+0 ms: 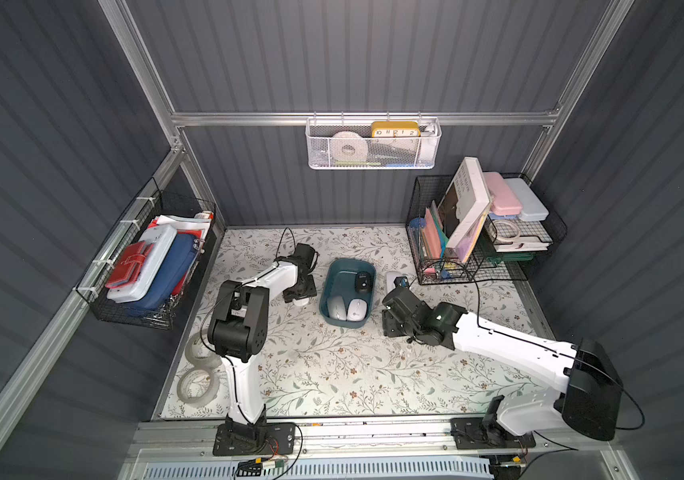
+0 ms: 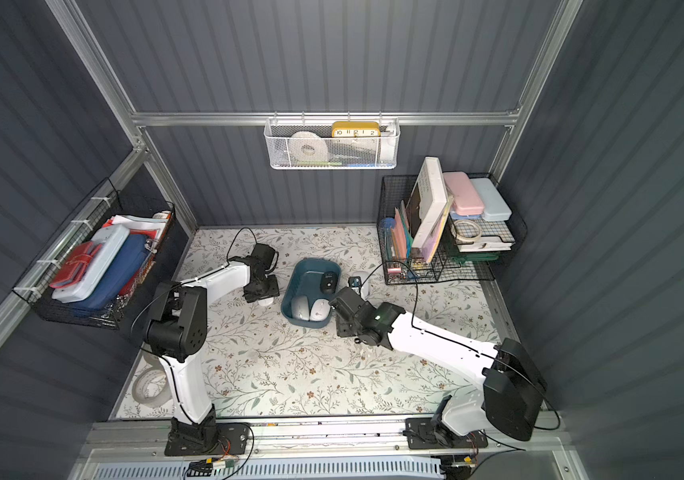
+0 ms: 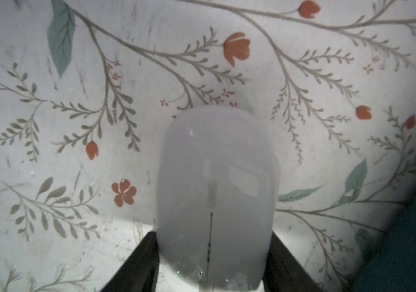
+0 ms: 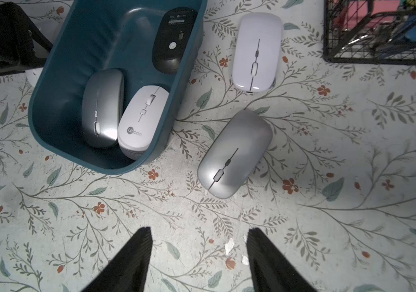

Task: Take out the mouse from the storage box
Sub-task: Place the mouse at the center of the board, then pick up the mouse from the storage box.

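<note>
Just beside the storage box [image 1: 342, 276], my left claw [image 3: 214, 232] clamps the white mouse [image 3: 217, 177] across its long sides, which I judge light, rigid and slippery; my right claw [image 4: 199, 230] hangs released.

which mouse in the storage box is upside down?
The black mouse: its label and sensor underside faces up. The silver mouse and white mouse in the storage box lie buttons up.

Dark teal-blue storage box [image 4: 50, 83], black mouse [image 4: 174, 38], silver mouse [image 4: 102, 106], white mouse [image 4: 142, 118], pale glossy mouse [image 3: 217, 177], cream mat [image 4: 328, 215] patterned with grey-green sprigs, teal leaves, orange-red flowers, black wire basket [image 4: 378, 58].
</note>
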Available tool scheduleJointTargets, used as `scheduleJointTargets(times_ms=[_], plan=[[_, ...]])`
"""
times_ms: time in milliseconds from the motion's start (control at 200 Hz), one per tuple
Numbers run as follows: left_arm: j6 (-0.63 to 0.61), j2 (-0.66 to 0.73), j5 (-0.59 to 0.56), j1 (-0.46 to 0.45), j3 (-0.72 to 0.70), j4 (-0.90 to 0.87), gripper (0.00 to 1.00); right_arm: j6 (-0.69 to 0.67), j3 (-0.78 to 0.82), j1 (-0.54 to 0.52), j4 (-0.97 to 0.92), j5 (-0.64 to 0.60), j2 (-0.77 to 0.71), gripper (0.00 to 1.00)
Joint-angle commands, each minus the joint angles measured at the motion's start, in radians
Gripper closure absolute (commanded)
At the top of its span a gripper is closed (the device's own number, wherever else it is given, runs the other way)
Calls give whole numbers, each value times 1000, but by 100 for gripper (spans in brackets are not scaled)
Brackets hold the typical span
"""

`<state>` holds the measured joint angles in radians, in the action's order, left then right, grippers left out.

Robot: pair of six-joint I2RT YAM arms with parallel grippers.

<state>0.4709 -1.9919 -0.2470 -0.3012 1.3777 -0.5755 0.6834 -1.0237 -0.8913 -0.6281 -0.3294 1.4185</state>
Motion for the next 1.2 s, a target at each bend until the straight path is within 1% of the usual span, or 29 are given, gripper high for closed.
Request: scheduleJointTargets(times_ms=[0, 100, 220, 260, 375, 515, 695, 906, 1041, 1191], plan=[[16, -12, 3, 4, -19, 19, 37, 2, -39, -14, -8, -15, 21, 35], [18, 4, 10, 4, -20, 13, 26, 1, -65, -23, -13, -21, 44, 35], [28, 59, 18, 4, -35, 0, 24, -2, -120, -24, -26, -27, 81, 35], [34, 88, 27, 4, -45, -7, 22, -2, -143, -26, -31, -31, 99, 35], [60, 225, 38, 4, -102, -6, 14, -7, -221, -28, -35, -9, 163, 34], [84, 430, 25, 4, -216, 25, 4, -21, -376, -35, -75, 7, 314, 34], [117, 631, -14, 4, -342, 41, 3, -39, -541, -45, -107, 26, 481, 34], [140, 877, -53, 4, -474, 120, 1, -66, -699, -52, -134, 38, 642, 34], [138, 961, -75, 4, -493, 128, 1, -85, -795, -51, -158, 38, 739, 34], [135, 1013, -95, 4, -505, 131, 1, -99, -849, -46, -167, 23, 820, 34]])
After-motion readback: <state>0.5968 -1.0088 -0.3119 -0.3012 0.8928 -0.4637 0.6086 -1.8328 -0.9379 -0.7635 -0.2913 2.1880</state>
